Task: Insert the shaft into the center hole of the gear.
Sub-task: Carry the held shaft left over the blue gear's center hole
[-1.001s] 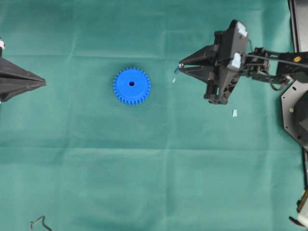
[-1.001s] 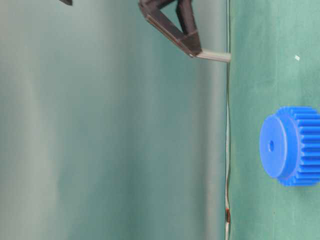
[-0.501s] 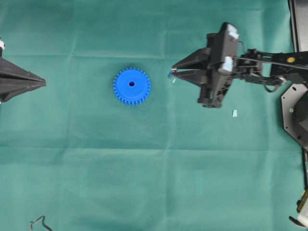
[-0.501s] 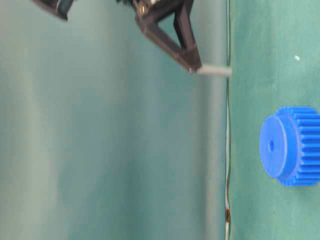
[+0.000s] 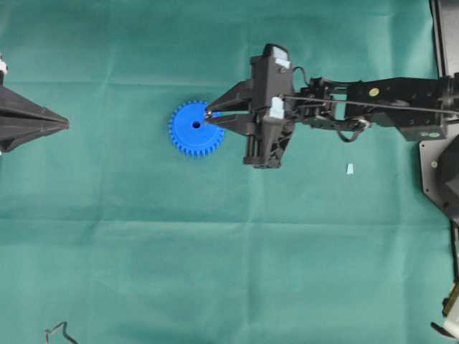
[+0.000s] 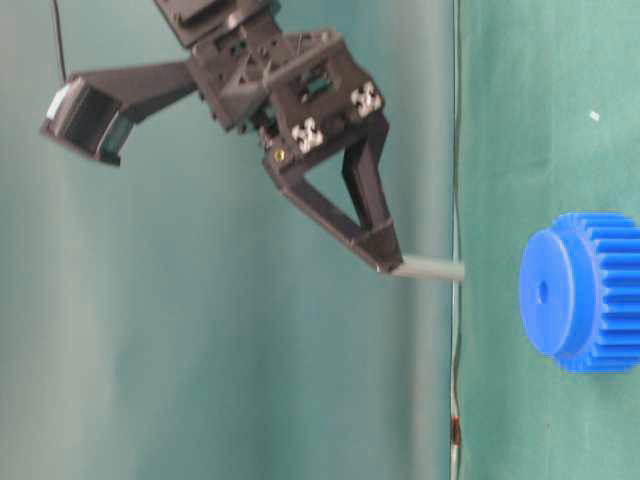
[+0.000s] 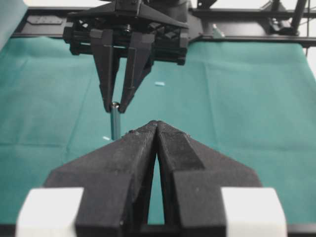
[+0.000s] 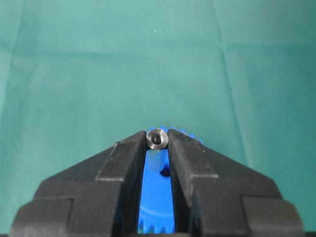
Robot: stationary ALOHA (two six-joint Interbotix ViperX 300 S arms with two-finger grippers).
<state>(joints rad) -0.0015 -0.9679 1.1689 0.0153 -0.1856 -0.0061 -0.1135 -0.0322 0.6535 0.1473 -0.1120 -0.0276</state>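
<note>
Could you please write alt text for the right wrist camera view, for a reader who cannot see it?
The right gripper, seen from just behind its two black fingers, pinches a small silvery shaft end-on at its tips. The blue gear lies below on the green cloth, showing through the gap between the fingers.

A green cloth [image 5: 215, 272] covers the whole work surface — it shows shallow fold creases, one running straight across the upper part of the overhead view and another across the middle. The light is even and soft, with only faint shadows. A small pale scrap [image 5: 350, 169] lies on the cloth toward the right. At the lower left edge a thin twisted wire [image 5: 57, 332] pokes into view. In the table-level view a plain green backdrop [image 6: 200, 350] fills the space behind the surface — softly folded in vertical bands of light and shade.
</note>
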